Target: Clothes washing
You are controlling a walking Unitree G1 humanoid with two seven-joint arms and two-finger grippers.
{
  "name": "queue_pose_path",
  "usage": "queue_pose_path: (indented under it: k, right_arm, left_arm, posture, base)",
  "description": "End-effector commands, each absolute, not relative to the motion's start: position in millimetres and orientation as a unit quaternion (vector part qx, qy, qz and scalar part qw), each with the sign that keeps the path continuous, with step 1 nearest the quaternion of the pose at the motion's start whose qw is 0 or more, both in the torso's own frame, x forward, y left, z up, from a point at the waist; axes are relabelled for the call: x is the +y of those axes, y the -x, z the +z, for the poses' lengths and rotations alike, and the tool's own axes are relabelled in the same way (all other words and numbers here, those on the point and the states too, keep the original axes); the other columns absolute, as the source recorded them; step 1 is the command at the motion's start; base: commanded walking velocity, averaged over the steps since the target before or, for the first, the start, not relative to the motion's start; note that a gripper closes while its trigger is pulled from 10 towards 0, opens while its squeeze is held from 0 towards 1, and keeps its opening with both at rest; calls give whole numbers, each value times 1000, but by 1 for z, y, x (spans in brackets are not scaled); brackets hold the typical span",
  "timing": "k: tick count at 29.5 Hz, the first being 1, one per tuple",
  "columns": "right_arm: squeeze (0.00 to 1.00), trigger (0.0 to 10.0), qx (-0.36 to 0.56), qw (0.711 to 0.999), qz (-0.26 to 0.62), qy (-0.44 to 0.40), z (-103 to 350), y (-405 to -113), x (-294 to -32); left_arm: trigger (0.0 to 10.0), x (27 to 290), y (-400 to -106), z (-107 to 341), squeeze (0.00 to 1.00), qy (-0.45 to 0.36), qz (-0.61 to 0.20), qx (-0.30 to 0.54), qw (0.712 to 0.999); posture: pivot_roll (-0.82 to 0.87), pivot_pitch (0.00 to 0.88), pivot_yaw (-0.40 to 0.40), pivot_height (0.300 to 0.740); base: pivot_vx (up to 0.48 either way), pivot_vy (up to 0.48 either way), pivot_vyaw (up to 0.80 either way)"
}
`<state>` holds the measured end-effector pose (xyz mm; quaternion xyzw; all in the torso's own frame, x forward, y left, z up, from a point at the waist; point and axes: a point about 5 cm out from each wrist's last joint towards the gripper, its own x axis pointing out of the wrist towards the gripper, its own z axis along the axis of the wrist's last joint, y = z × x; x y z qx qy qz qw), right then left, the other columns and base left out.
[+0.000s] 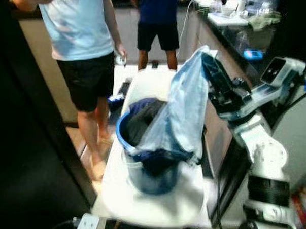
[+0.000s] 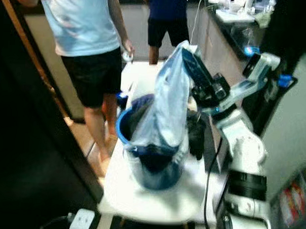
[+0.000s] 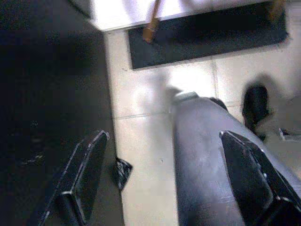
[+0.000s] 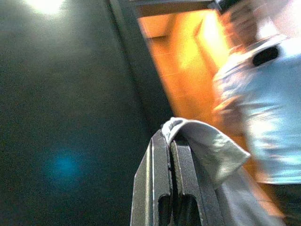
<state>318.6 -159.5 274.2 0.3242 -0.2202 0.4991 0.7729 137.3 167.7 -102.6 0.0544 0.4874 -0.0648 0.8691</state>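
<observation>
Right gripper (image 1: 209, 58) is clamped on a pale blue garment (image 1: 179, 110), held raised, its lower end hanging into the blue laundry basket (image 1: 122, 136) on the white table (image 1: 154, 208). Left gripper (image 3: 164, 179) hangs idle, fingers apart. A person (image 1: 80, 35) stands beside the table.

A: Persons standing by?
B: Two. A person in a pale blue T-shirt (image 1: 78, 22) and black shorts is standing left of the white table (image 1: 139, 205); a second person in a dark navy top (image 1: 157, 8) is standing farther back.

A: Furnishings showing?
B: A dark-topped counter (image 1: 232, 34) is running along the right, carrying a white tray (image 1: 226, 19) and blurred items. A dark panel (image 1: 19, 154) is filling the left.

A: Floor level?
B: A white power strip (image 1: 87, 224) is lying on the robot's base, in front of the table. A dark mat (image 3: 207, 37) is lying on pale floor tiles (image 3: 146, 160).
</observation>
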Motion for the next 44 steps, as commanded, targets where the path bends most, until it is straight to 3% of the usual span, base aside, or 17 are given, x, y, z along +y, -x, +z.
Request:
queue_pose_path:
  k: [1,2,3,4,9,11,19,30,34,44]
  right_arm:
    - [0,0,-209,815,456,-289,276,-331,-156]
    - [0,0,-201,840,428,-267,276,-338,-156]
    - [0,0,-201,840,428,-267,276,-338,-156]
    - [0,0,-196,862,400,-243,278,-344,-155]
    - [0,0,-201,869,386,-237,281,-346,-156]
    - [0,0,-210,903,322,-190,294,-354,-160]
    - [0,0,-245,931,235,-135,316,-362,-166]
    - [0,0,-277,945,159,-70,333,-368,-167]
    - [0,0,-294,950,104,-12,343,-370,-171]
    - [0,0,-292,952,87,25,343,-373,-168]
  left_arm:
    - [10000,169,-125,-107,0,-60,-72,514,853]
    - [10000,169,-125,-107,0,-62,-73,513,853]
    - [10000,169,-125,-107,0,-62,-73,513,853]
    - [10000,169,-126,-107,0,-65,-75,512,853]
    - [10000,169,-126,-107,0,-66,-76,511,854]
    - [10000,169,-127,-107,0,-66,-78,508,855]
    - [10000,169,-128,-106,0,-67,-80,506,856]
    - [10000,168,-129,-106,0,-67,-80,505,857]
    - [10000,167,-128,-106,0,-65,-79,505,857]
    - [10000,168,-128,-106,0,-66,-77,503,858]
  posture:
    - [6,0,23,740]
    - [7,0,23,740]
    - [7,0,23,740]
    - [7,0,23,740]
    - [7,0,24,740]
    - [7,0,26,740]
    - [7,0,27,740]
    - [10,0,20,740]
    - [13,0,17,740]
    - [13,0,9,740]
  base:
    - [0,0,-800]
    - [0,0,-800]
    - [0,0,-800]
    - [0,0,-800]
    - [0,0,-800]
    - [0,0,-800]
    - [0,0,-800]
    - [0,0,-800]
    - [0,0,-800]
    - [0,0,-800]
